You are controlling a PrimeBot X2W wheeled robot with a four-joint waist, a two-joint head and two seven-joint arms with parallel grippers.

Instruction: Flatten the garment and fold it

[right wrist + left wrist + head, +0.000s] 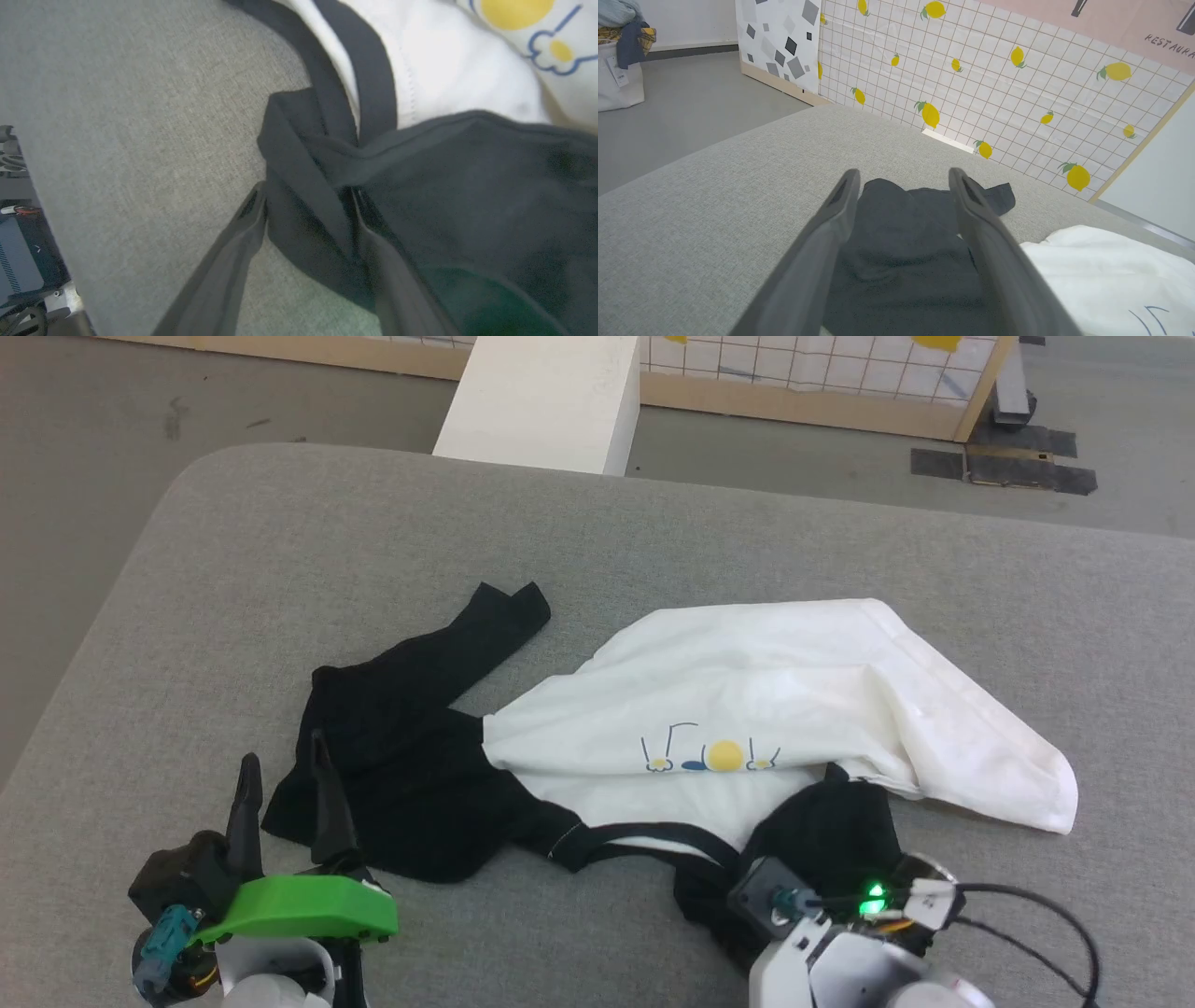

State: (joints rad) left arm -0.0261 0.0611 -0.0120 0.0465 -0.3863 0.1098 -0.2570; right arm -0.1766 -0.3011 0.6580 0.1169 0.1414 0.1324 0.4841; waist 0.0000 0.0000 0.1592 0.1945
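The garment (pixel 747 691) lies rumpled across the middle of the head view on a grey padded surface (pixel 280 541), its white body at centre and right and its black sections at left and lower centre. Its print (pixel 721 756) is a yellow circle with thin blue lines. At lower left, the left gripper (pixel 284 751) has its jaws released and empty at the black edge. In the right wrist view, the right gripper (pixel 306 200) has its jaws spread astride a black fold, not clamped on it. At the upper right of the left wrist view, a pink panel (pixel 1111 23) reads "RESTAURA", cut off by the frame edge, above a lemon-patterned grid wall (pixel 994 93).
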